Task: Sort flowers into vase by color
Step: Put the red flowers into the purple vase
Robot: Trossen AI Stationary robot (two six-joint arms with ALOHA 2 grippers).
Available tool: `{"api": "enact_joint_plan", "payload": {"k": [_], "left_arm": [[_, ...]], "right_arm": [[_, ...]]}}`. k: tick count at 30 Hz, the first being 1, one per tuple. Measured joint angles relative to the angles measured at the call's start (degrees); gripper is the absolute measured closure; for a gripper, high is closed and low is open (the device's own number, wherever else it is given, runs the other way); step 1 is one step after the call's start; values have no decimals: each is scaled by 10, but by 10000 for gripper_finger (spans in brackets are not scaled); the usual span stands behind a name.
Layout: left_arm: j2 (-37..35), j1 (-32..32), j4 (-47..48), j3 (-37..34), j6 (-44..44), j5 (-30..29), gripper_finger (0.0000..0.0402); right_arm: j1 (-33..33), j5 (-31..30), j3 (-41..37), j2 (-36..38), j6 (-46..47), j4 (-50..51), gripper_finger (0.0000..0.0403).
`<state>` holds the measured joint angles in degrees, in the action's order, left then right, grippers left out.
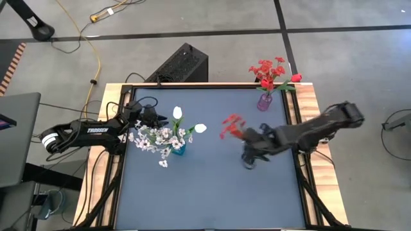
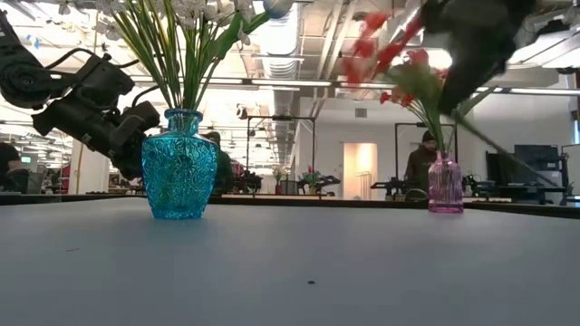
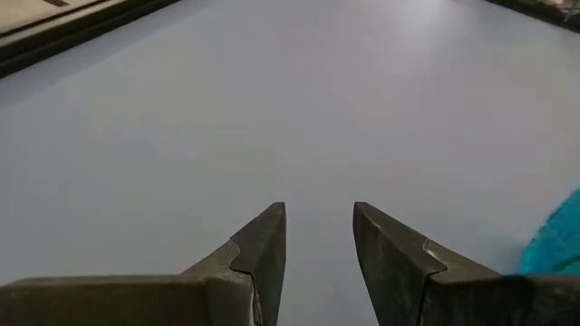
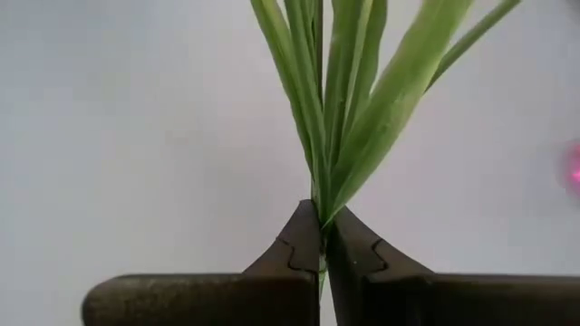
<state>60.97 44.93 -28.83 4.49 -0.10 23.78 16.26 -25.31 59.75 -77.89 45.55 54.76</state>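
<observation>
A spray of red flowers (image 1: pixel 230 124) on green stems is carried in my right gripper (image 1: pixel 249 142) above the table's middle, between the two vases. A small pink vase (image 1: pixel 264 101) near the far right edge holds more red flowers (image 1: pixel 270 69). A teal vase (image 1: pixel 178 149) left of centre holds white blossoms and tulip buds (image 1: pixel 160 136). My left gripper (image 1: pixel 151 117) hovers open just beyond the teal vase (image 3: pixel 560 246), touching nothing. My right gripper pinches the red spray's green stem (image 4: pixel 319 192) between its two shut fingers, just below where the long leaves (image 4: pixel 362 100) fan out. The spray is lifted clear of the table and tilted, with its blossoms (image 2: pixel 381 45) pointing toward the table's left.
A black box (image 1: pixel 182 64) sits on the floor beyond the far edge. The wooden table frame (image 1: pixel 308 102) runs around the blue-grey mat. The mat's near half (image 1: pixel 212 192) lies bare. People and desks show in the room behind.
</observation>
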Motion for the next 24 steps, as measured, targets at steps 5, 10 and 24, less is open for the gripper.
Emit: {"api": "enact_joint_plan", "payload": {"k": [5,10,24], "left_arm": [[0,0,-6,0,10,-19,282],[0,0,-18,0,5,-19,282],[0,0,-6,0,14,-20,282]], "right_arm": [[109,-253,-69,137,138,5,370],[167,-459,-122,224,179,16,374],[14,-646,-125,286,159,109,374]]}}
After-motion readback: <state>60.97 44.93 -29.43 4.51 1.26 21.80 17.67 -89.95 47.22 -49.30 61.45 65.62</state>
